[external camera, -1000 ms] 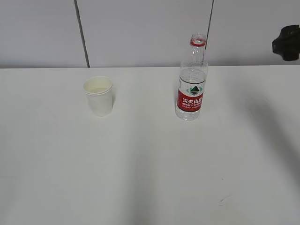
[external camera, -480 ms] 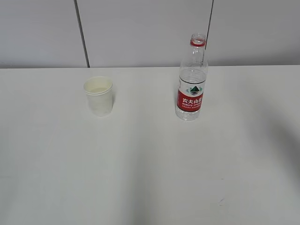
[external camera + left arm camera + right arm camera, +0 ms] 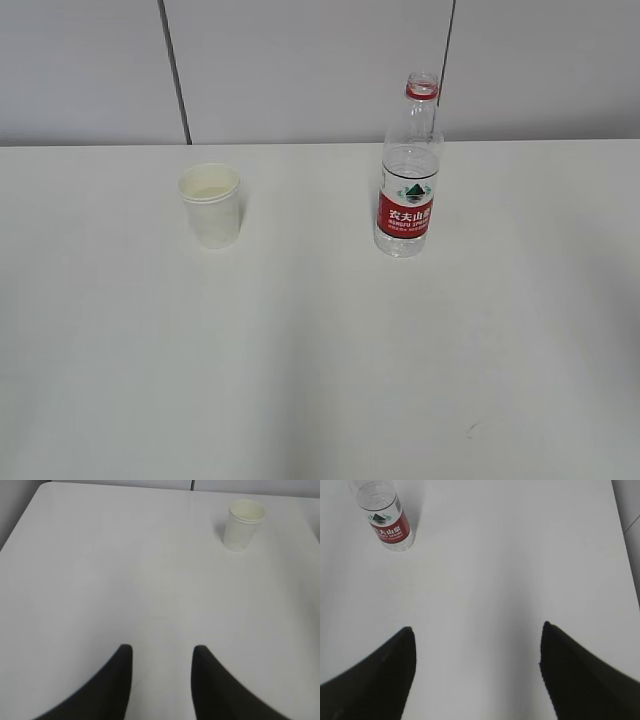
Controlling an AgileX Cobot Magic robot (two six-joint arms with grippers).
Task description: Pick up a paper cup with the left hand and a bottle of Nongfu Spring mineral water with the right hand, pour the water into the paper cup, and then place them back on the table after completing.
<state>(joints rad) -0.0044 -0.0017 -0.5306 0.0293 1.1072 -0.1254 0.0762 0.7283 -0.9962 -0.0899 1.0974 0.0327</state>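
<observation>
One paper cup (image 3: 210,204) and one uncapped bottle (image 3: 408,170) stand upright, well apart on the table (image 3: 320,380). My left claw (image 3: 162,655) and right claw (image 3: 477,635) both hang spread apart, gripping nothing.

Both arms lie outside the exterior view — the bottle (image 3: 387,516) top is not cropped.

1. The left hand (image 3: 161,680) appears only as two matte black fingers (image 3: 107,690), curved and tapering to rounded tips, entering its wrist view from 6 o'clock.
2. The right hand (image 3: 477,672) shows two broader black fingers (image 3: 375,680), plain and wedge-shaped, at 7 and 5 o'clock of its view.
3. No cables, screws or markings are visible on either.
</observation>
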